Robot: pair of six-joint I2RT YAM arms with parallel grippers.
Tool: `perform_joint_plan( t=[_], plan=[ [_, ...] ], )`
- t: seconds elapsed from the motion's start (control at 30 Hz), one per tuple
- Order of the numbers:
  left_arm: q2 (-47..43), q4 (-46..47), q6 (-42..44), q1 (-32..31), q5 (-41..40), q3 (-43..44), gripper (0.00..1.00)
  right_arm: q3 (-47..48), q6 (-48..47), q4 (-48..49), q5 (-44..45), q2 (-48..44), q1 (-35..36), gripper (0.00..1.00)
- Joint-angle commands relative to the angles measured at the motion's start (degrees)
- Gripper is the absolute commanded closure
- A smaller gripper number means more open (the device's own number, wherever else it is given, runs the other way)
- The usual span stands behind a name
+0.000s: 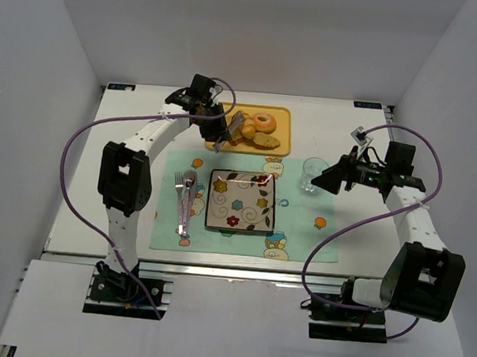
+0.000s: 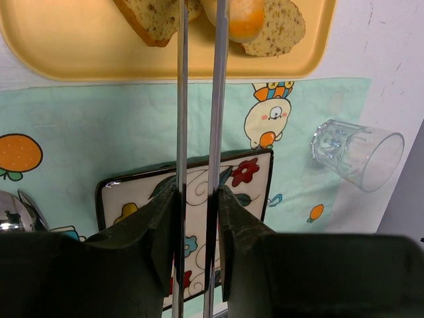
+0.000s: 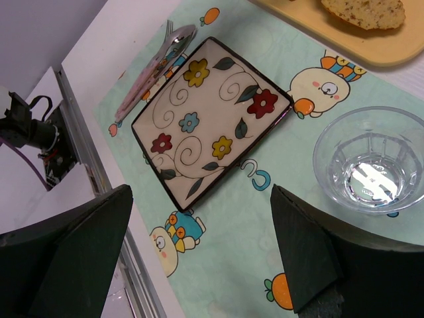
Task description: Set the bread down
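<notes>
Left gripper [image 2: 197,199] is clamped on the tongs [image 2: 179,99], pressing the two metal arms close to parallel with only a slim gap between them. They reach out over the yellow tray [image 2: 79,53], which sits at 12 o'clock from the flowered plate [image 2: 270,179].

The croissant [image 2: 244,16] lies on that tray, right against the tongs' right arm. There is a speckled bread slice [image 2: 154,16] at its 9 o'clock and another just beside it at about 4 o'clock. The tips run out of the wrist view, and from overhead they are too small to read. I cannot tell whether they pinch the croissant or merely lie against it.

This looks like the grab. To do it well, the arms want the croissant's thick middle squarely between them, not a tapered end. The squeeze should be firm but not crushing. Then comes a straight lift clear of the tray's lip before swinging toward 6 o'clock and the plate, without dragging the slices or the donut [image 1: 265,120].

The right gripper [image 3: 199,252] hangs spread wide near the glass [image 3: 370,162], at 3 o'clock from the plate and out of the way.
</notes>
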Motion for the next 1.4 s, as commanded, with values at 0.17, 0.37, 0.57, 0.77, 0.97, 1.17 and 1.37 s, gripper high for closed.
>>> perform_joint_plan(
  t=[0.17,0.37,0.57,0.77,0.97,1.17,1.37],
  plan=[
    [-3.7,2.1,-0.3,-0.3,1.6,0.1,0.9,-0.7,-0.1,0.0,-1.7,-1.0,-0.4,0.1],
    [-5.6,2.4,-0.7,-0.3,2.1,0.5,1.0,-1.0,0.0,0.2,-1.8,-1.2,-0.4,0.11],
    [-6.7,2.5,-1.0,-0.3,2.9,-0.4,1.0,-1.1,0.1,0.2,-2.2,-1.3,-0.4,0.11],
    [-8.7,3.2,-1.2,-0.3,2.9,-2.2,1.0,-1.3,0.1,0.2,-2.3,-1.7,-0.4,0.11],
    [-10.7,3.1,-1.0,-0.3,3.3,-3.3,1.0,-1.6,0.0,0.0,-2.3,-1.9,-0.4,0.11],
    [-16.4,4.0,0.7,-0.3,5.5,-10.0,1.0,-1.6,-0.3,-0.2,-2.3,-2.2,-0.4,0.11],
    [-30.4,7.2,3.5,-0.3,8.9,-26.3,1.0,-1.5,-1.2,-0.9,-2.3,-1.9,-0.4,0.11]
  ],
)
